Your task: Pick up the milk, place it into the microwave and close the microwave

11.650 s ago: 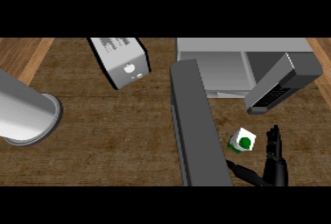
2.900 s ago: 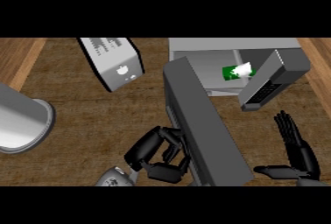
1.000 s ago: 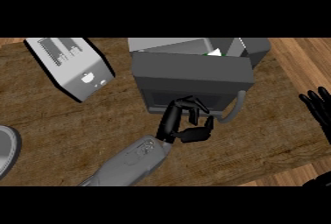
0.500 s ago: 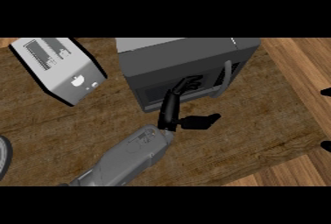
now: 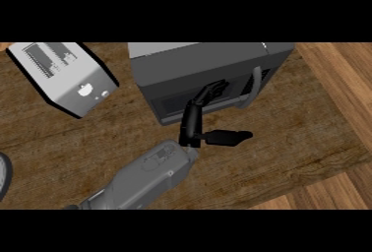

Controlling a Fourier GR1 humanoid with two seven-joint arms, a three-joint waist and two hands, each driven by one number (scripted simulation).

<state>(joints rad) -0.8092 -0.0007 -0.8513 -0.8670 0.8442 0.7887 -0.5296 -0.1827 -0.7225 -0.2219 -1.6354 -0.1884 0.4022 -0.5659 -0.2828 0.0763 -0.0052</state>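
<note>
The grey microwave (image 5: pixel 210 64) stands at the top middle with its door (image 5: pixel 181 101) swung flat against its front. The door's handle (image 5: pixel 252 88) shows at the right side. The milk is not visible; the door hides the inside. My left hand (image 5: pixel 195 118) reaches up from the grey forearm (image 5: pixel 141 177), its straight fingers (image 5: pixel 210 91) pressed on the door and its thumb (image 5: pixel 229 137) sticking out to the right. My right hand is out of the view.
A grey toaster (image 5: pixel 62 76) lies at the upper left on the dark wooden counter (image 5: pixel 65 142). The counter's edge (image 5: pixel 320 170) runs diagonally at the right, with lighter wood floor beyond. A round rim (image 5: pixel 3 174) shows at the left edge.
The left hand has pushed the microwave door the rest of the way shut, fingers straightening onto it. The view has shifted right, and the right hand has left the picture.
</note>
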